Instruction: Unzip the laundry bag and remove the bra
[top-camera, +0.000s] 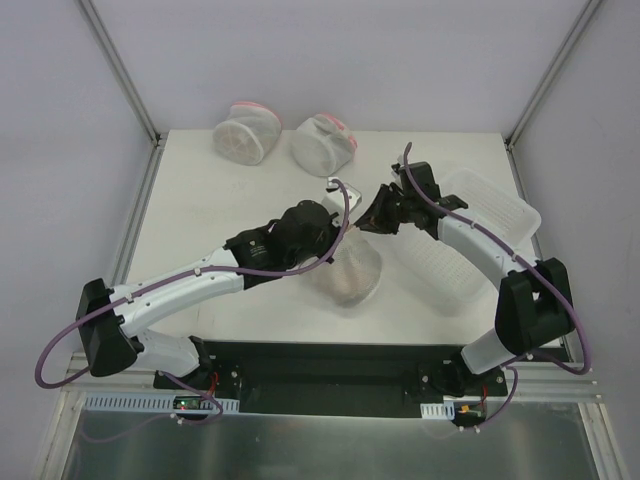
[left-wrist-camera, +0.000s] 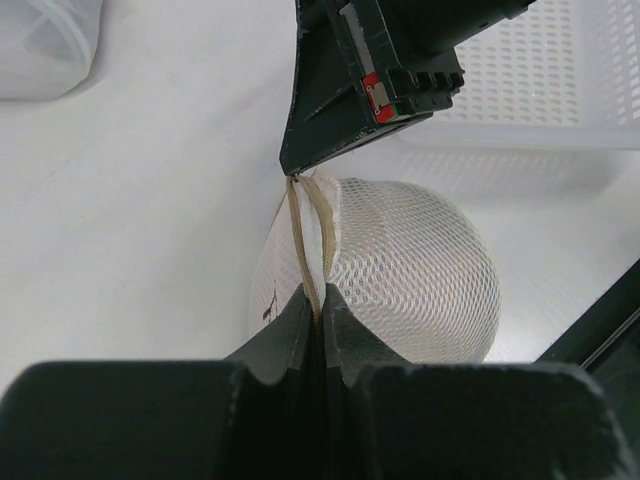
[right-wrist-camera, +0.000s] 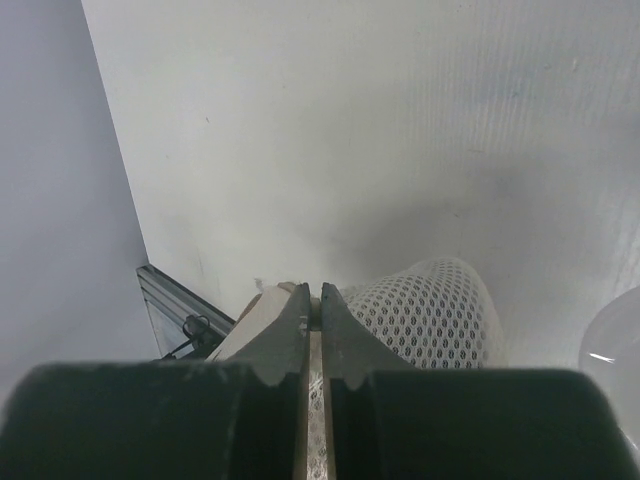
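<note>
The laundry bag (top-camera: 352, 272) (a white mesh dome) is sitting near the middle of the worktop (top-camera: 200, 200), its tan-beige rim stretching taut upward at its twelve o'clock edge; its contents are not showing clearly.

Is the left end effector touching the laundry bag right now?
Touching. In the left wrist view, the left end effector is pinched shut on the tan rim strip of the laundry bag, no gap showing.

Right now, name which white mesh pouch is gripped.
The tan-rimmed white mesh dome pouch mid-table: left gripper and right gripper pinch its tan trim. The two pink-trimmed pouches sit untouched behind.
</note>
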